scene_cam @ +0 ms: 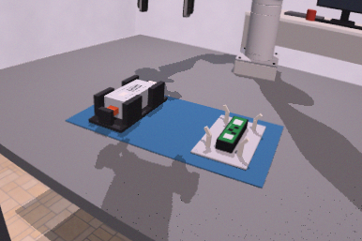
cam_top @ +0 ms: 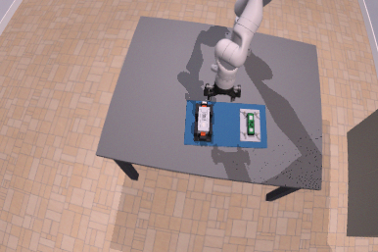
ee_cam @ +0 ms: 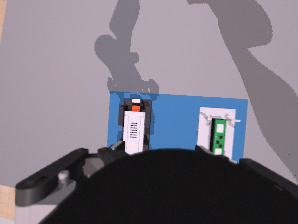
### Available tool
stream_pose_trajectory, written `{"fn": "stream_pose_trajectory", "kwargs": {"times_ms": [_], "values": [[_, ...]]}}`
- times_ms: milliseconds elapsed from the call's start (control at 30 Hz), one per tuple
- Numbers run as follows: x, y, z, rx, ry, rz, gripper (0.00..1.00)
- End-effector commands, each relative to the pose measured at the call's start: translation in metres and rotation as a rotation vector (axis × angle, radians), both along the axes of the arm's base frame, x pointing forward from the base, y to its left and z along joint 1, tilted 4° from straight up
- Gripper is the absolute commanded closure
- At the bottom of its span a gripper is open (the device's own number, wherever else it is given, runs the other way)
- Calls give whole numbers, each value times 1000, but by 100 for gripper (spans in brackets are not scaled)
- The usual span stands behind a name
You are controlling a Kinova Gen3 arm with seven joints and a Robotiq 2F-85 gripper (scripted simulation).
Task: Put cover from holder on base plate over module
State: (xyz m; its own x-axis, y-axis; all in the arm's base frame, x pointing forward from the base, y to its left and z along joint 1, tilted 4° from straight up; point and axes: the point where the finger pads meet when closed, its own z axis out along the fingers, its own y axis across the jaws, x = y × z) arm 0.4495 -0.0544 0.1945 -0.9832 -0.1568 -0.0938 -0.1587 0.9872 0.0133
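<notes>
The white cover sits in the black holder, between its upright posts, with orange parts at its ends. The green-topped module lies on the white base plate, with several thin pale prongs standing around it. It is uncovered. My gripper is open and empty, high above the table. In the top view it appears just behind the mat's rear edge, toward the holder's side. In the wrist view the gripper body hides the near parts of both holder and base plate.
The blue mat lies under the holder and the base plate, with a gap between the two. The grey table extends around it. The arm's shadows cross the table. The prongs stand up beside the module.
</notes>
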Motion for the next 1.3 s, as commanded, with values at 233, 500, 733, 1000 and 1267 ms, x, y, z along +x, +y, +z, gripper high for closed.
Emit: {"fn": "stream_pose_trajectory", "kwargs": {"times_ms": [233,500,733,1000,1267], "values": [[4,-16,-19,-8,18,-18,0],[21,-39,-58,-10,22,-21,0],[21,-39,-58,-10,22,-21,0],[35,-59,-90,-10,21,-20,0],[38,-64,-98,-10,22,-21,0]]}}
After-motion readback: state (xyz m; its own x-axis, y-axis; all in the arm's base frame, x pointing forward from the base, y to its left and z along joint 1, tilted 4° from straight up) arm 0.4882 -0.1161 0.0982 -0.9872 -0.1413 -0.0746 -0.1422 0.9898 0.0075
